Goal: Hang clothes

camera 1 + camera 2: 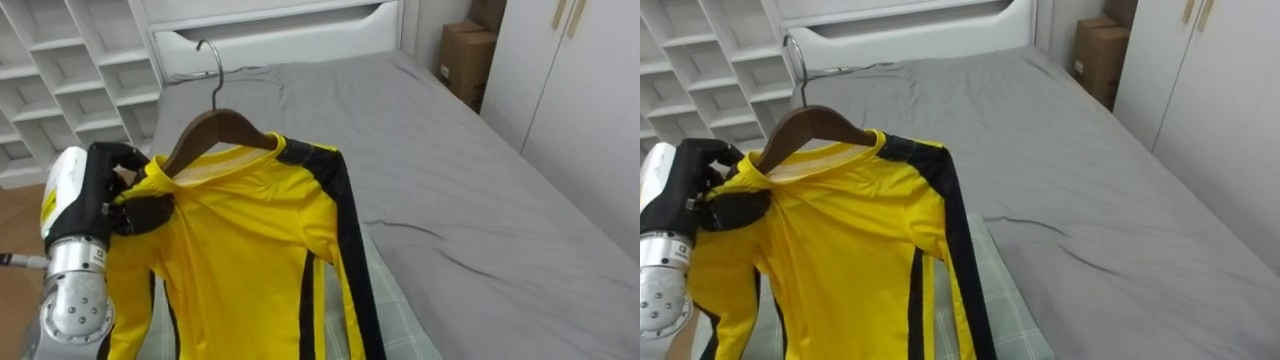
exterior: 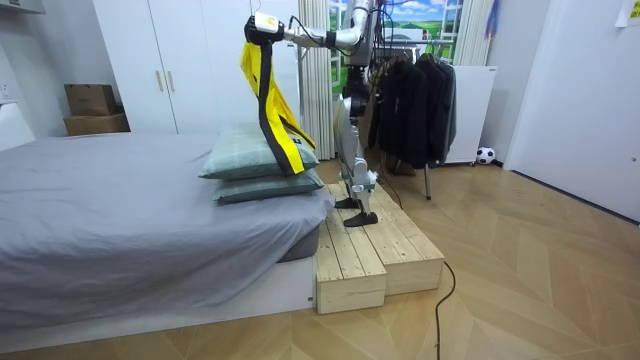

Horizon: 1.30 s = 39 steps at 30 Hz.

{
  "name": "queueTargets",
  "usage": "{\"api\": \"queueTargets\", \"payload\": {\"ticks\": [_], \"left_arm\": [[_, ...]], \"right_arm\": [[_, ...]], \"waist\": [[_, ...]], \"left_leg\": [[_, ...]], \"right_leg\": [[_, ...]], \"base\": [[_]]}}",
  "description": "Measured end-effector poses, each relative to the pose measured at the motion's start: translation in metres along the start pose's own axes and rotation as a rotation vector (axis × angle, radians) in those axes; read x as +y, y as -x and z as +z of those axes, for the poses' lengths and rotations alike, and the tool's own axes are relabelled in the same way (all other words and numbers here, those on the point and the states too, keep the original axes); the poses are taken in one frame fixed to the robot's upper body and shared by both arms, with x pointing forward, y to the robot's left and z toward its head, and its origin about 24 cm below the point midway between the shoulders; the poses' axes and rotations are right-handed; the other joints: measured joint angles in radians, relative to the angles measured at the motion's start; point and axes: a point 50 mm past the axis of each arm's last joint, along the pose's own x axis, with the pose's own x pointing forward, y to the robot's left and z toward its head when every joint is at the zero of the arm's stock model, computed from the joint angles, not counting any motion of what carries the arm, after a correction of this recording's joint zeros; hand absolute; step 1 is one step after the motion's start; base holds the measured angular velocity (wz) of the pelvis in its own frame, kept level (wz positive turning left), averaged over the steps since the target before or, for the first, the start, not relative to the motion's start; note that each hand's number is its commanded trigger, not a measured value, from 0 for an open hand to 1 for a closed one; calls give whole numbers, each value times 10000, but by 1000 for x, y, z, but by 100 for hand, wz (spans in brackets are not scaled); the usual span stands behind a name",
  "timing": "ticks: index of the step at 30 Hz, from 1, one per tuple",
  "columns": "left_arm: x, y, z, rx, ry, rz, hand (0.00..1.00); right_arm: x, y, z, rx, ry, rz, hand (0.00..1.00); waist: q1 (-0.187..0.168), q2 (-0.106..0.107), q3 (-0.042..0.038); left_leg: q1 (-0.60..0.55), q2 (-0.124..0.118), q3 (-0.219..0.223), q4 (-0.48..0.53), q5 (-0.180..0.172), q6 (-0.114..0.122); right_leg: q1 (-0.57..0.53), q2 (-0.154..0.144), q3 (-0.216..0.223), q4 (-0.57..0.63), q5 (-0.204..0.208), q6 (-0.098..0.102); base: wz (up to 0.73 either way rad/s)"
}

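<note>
Gripped at the left with the left hand [image 1: 118, 195], dark fingers curled round the shoulder of the yellow shirt [image 1: 250, 260]. Draped on a wooden hanger [image 1: 215, 126], metal hook free, raised above the grey bed [image 1: 470, 190] to the right. Stood on a wooden platform [image 2: 375, 250] beside the bed's stacked pillows [image 2: 225, 162].

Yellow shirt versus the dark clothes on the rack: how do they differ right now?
The yellow shirt is bright with black stripes; the dark clothes are all dark. The yellow shirt is held up by the left hand above the pillows; the dark clothes hang behind the robot, untouched. Both hang downward.
</note>
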Motion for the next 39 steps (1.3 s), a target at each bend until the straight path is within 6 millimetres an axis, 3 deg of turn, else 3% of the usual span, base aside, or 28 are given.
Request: {"api": "queueTargets", "payload": {"ticks": [4,6,10,15,21,27,39], "left_arm": [[1,2,-3,94,-53,65,100],[1,2,-3,97,-56,80,100],[2,1,-3,137,96,96,100],[3,1,-4,153,240,205,100],[4,6,-4,85,166,243,100],[4,9,-5,54,37,189,100],[1,11,-2,-287,169,-41,100]], "right_arm": [[-16,-1,19,-753,-676,-1032,0],[-32,1,38,-1633,-982,-1870,0],[-57,8,66,-3076,-506,-3289,0],[-83,36,116,-5782,342,-5822,0],[-96,71,153,-8045,51,-7311,0],[-93,113,184,-10472,194,-7928,0],[-83,150,207,-12709,475,-7059,0]], "waist": [[-24,12,10],[-54,13,10],[-1,8,13],[-23,-96,36],[36,-208,-4],[105,-233,-24],[327,-124,9]], "left_leg": [[-14,1,20,-1,0,0],[-3,4,20,-8,0,0],[3,4,44,-50,0,-1],[-13,5,59,-55,3,-5],[-30,-2,66,-85,3,-5],[48,18,25,-71,2,-5],[171,8,23,-85,2,-5]], "right_leg": [[-11,-12,-46,-6,1,1],[15,-9,-67,-21,2,1],[-46,2,-28,22,-4,0],[-65,5,-21,18,-6,-2],[-72,-7,-30,-15,-6,2],[-9,10,-19,1,-5,1],[92,0,19,4,-6,2]], "base": [[0],[0],[-2],[-1],[0],[-2],[0]]}}
